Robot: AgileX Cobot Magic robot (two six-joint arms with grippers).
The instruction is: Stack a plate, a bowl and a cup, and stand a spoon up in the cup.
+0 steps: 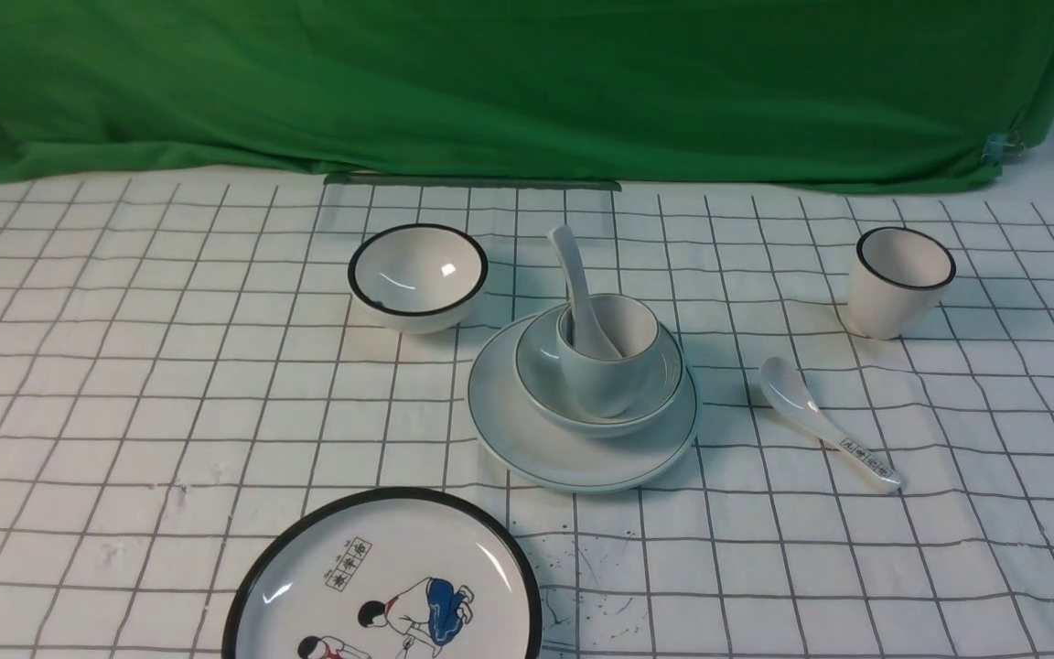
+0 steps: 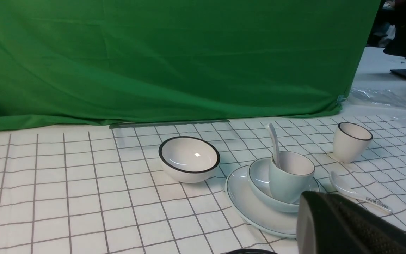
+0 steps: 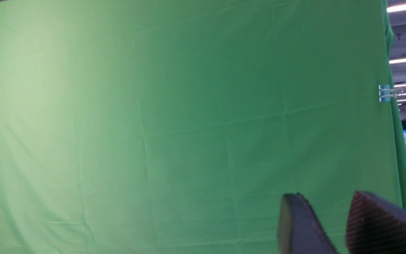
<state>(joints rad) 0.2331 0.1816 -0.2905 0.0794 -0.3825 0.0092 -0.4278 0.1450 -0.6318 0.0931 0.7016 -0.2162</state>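
Note:
The pale bluish plate [image 1: 536,448] lies mid-table with the shallow bowl [image 1: 538,373] on it and the handleless cup [image 1: 605,384] inside the bowl. The plain white spoon [image 1: 571,265] stands in the cup, its handle leaning up and away. The left wrist view shows the same stack: plate [image 2: 248,208], bowl [image 2: 259,180], cup [image 2: 287,180], spoon [image 2: 273,141]. My left gripper [image 2: 307,199] is shut and empty, hovering on the near side of the stack. My right gripper [image 3: 326,203] is open with nothing between its fingers, facing the green backdrop. Neither gripper shows in the front view.
A black-rimmed white bowl [image 1: 417,275] sits behind and left of the stack. A black-rimmed cup [image 1: 898,279] stands at the far right. A spoon with printed marks [image 1: 824,421] lies right of the stack. A cartoon plate [image 1: 390,586] is at the near edge. A green cloth [image 1: 527,82] hangs behind.

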